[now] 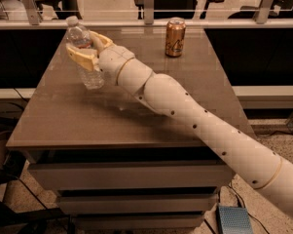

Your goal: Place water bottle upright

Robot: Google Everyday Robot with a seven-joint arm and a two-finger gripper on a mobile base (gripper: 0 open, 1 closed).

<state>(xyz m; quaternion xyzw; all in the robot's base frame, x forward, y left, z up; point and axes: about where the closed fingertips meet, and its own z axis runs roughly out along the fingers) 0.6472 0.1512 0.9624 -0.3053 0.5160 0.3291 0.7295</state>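
Observation:
The water bottle [83, 52] is a clear ribbed plastic bottle with a white cap. It stands nearly upright, leaning slightly left, at the far left of the table [112, 116], its base on or just above the top. My gripper [82, 50] is around the bottle's middle, with one tan finger [81, 58] in front of it and the other behind. It is shut on the bottle. The white arm reaches in from the lower right across the table.
A copper-coloured drink can [175, 37] stands upright at the table's far centre-right. A railing with glass panels runs behind the table. Drawers sit under the tabletop. A small blue box [233, 219] lies on the floor at the lower right.

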